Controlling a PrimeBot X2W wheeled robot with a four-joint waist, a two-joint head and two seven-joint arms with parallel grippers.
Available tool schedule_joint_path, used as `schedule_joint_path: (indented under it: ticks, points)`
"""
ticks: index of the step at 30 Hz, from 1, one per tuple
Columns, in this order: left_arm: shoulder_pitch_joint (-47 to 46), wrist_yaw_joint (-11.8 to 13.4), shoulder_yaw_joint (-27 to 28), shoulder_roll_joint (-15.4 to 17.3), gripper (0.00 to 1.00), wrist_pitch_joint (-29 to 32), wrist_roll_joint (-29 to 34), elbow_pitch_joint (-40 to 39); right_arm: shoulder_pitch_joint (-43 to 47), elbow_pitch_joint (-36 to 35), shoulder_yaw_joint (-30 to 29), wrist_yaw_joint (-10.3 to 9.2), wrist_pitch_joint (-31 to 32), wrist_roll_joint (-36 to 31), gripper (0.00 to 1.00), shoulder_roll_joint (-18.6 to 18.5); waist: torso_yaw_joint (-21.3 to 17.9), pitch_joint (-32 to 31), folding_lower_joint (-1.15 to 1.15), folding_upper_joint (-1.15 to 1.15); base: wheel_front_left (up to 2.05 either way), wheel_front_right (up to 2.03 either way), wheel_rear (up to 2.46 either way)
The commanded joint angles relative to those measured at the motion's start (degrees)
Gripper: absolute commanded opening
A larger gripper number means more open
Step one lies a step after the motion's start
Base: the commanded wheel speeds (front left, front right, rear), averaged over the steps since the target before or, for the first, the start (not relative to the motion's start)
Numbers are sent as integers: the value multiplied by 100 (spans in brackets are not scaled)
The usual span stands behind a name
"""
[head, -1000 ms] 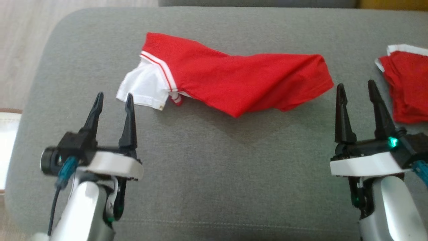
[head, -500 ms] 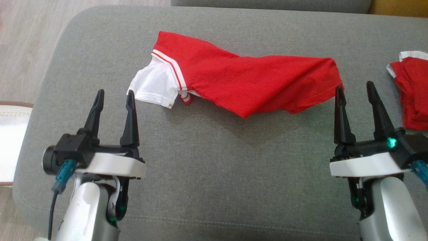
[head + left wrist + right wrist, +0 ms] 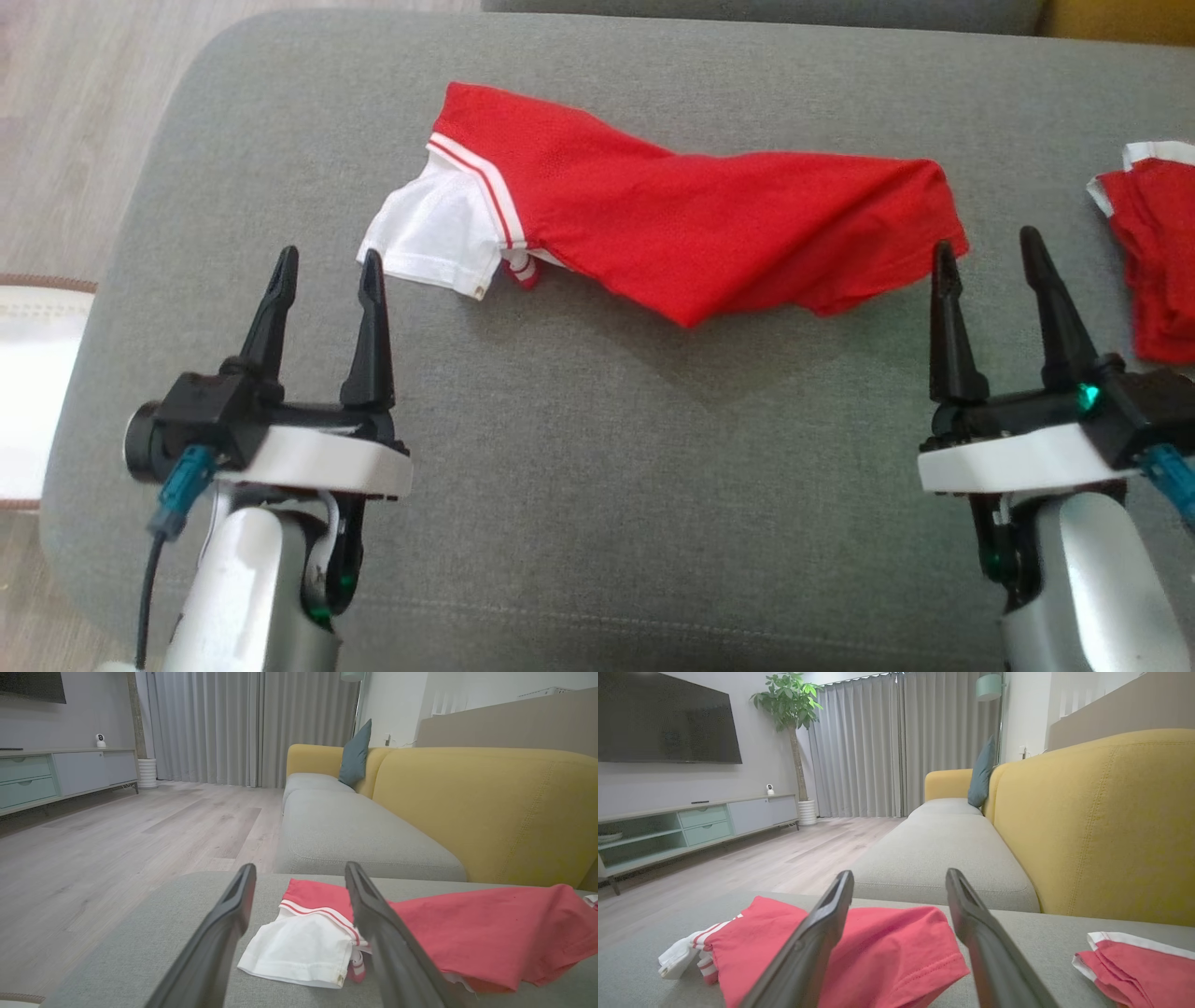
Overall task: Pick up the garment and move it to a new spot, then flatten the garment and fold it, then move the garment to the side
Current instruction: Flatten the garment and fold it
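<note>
Looks hardly begun. Can see the shirt (image 3: 691, 233) in a twisted heap on the grey seat (image 3: 597, 485), toward the far side, red with a white sleeve at its left end. Not picked up, not moved, not flat, not folded. So all left to do: lifting, laying down in a new spot, smoothing, folding, then moving aside.

Can see the left tool (image 3: 330, 254) wide open and holding nothing, just in front of the white sleeve. Hard to tell whether touching it or not. Can see the right tool (image 3: 986, 241) wide open too, empty, just beside the shirt's right end.

Around: another red and white cloth (image 3: 1158, 271) at the right edge of the seat, apart from the shirt. Easy to mix up, so best left alone. Beyond the seat, a yellow sofa back (image 3: 490, 807) and a wood floor (image 3: 75, 112). Down at the left, something white (image 3: 28, 392), too cut off to name. Nothing in the way between tools and shirt. Plenty of bare seat in front for a new spot.
</note>
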Motion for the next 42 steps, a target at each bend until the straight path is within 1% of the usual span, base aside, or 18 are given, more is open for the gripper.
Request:
schedule_joint_path:
  ticks: [1, 4, 8, 10, 12, 15, 17, 19, 24, 25, 26, 29, 33, 34, 38, 42]
  points:
    - [-132, -20, 176, 22, 100, -30, 82, -175, -185, -206, 163, 20, 54, -90, 100, -18, 48, 20, 0, 0, 0, 0, 0]
    - [-126, -61, 125, 3, 100, -30, 92, -140, -282, -190, 460, 20, 158, -249, 100, -18, 148, 77, 0, 0, 0, 0, 0]
    - [-155, -95, 20, -16, 100, -30, 72, -82, -505, 124, 1174, 20, 451, -633, 100, -54, 346, 180, 0, 0, 0, 0, 0]
    - [-188, -93, -30, -22, 100, -30, 40, -70, -653, 391, 1528, 20, 549, -793, 100, -178, 475, 250, 0, 0, 0, 0, 0]
    - [-219, -83, -82, -27, 100, -30, 4, -54, -842, 728, 1829, 20, 606, -977, 100, -380, 613, 319, 0, 0, 0, 0, 0]
    - [-258, -42, -170, -30, 100, -30, -98, -38, -1144, 1267, 2180, 20, 639, -1326, 100, -658, 803, 413, 0, 0, 0, 0, 0]
    - [-273, -5, -232, -30, 100, -30, -166, -34, -1314, 1591, 2316, 20, 635, -1564, 100, -801, 918, 464, 0, 0, 0, 0, 0]
    - [-287, 33, -273, -31, 100, -30, -216, -31, -1442, 1851, 2331, 20, 602, -1758, 100, -868, 1015, 508, 0, 0, 0, 0, 0]
    - [-278, 109, -303, -31, 100, -30, -294, -43, -1644, 2312, 2260, 20, 432, -1942, 100, -859, 1105, 550, 0, 0, 0, 0, 0]
    - [-272, 122, -309, -32, 100, -30, -301, -48, -1678, 2367, 2193, 20, 384, -1937, 8, -827, 1103, 552, 0, 0, 0, 0, 0]
    - [-263, 135, -312, -32, 100, -30, -307, -48, -1702, 2419, 2144, 20, 346, -1917, 0, -785, 1092, 550, 0, 0, 0, 0, 0]
    - [-244, 147, -305, -32, 100, -30, -296, -25, -1758, 2472, 2101, 20, 214, -1855, 0, -641, 992, 500, 0, 0, 0, 0, 0]
    - [-239, 125, -276, -32, 100, -30, -249, -5, -1735, 2349, 2356, 20, 66, -1608, 0, -443, 792, 358, 0, 0, 0, 0, 0]
    - [-239, 125, -276, -32, 100, -30, -249, -5, -1735, 2349, 2356, 20, 66, -1608, 0, -443, 792, 358, 0, 0, 0, 0, 0]
    - [-215, 104, -277, -32, 100, -30, -212, -2, -1688, 1890, 2753, 20, -3, -1195, 0, -344, 579, 192, 0, 0, 0, 0, 0]
    - [-143, 117, -286, -32, 100, -30, -201, 8, -1610, 1194, 3089, 20, 170, -811, 0, -451, 422, 43, 0, 0, 0, 0, 0]
